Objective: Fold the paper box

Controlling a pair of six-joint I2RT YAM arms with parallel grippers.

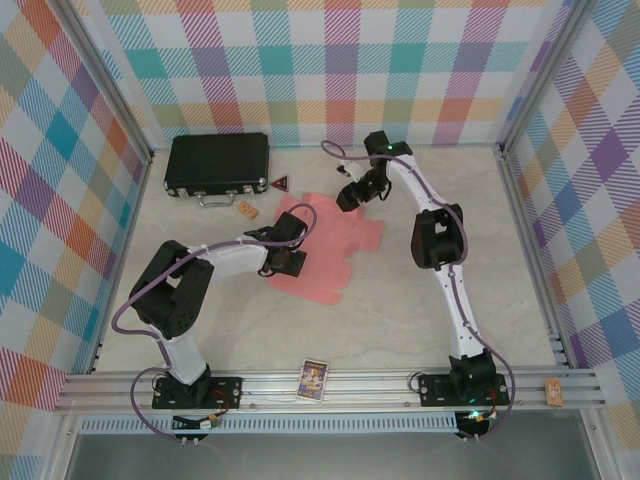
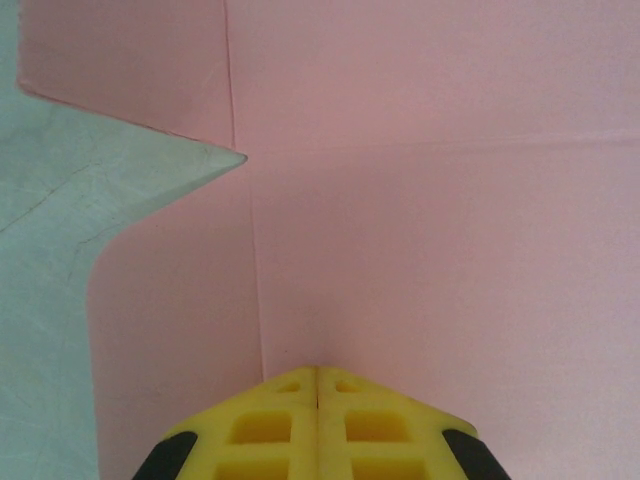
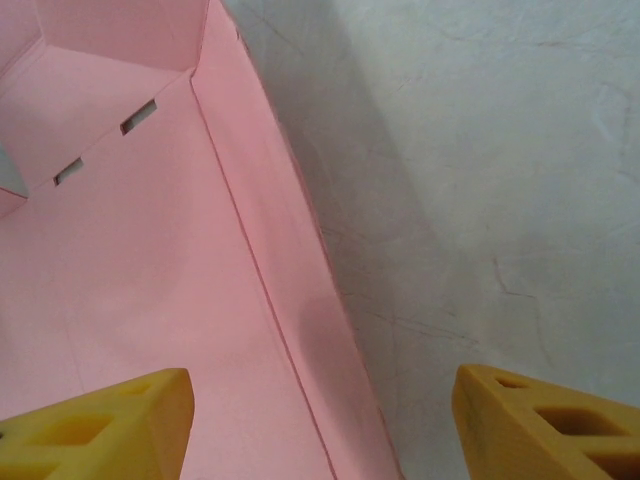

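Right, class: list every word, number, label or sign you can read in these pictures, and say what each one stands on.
No text can be read.
Small dark-red triangular sign: marking too small to read.
Small orange tag: too small to read.
Colourful picture card on the front metal rail: print blurred.
Salmon-pink card sheet: plain, no print.

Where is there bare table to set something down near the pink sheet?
Free: the pale tabletop between the salmon-pink die-cut card sheet and the front aluminium rail, and the stretch right of the right arm. Crowded: between the black latched case and the sheet, where a red triangle and tan block lie.
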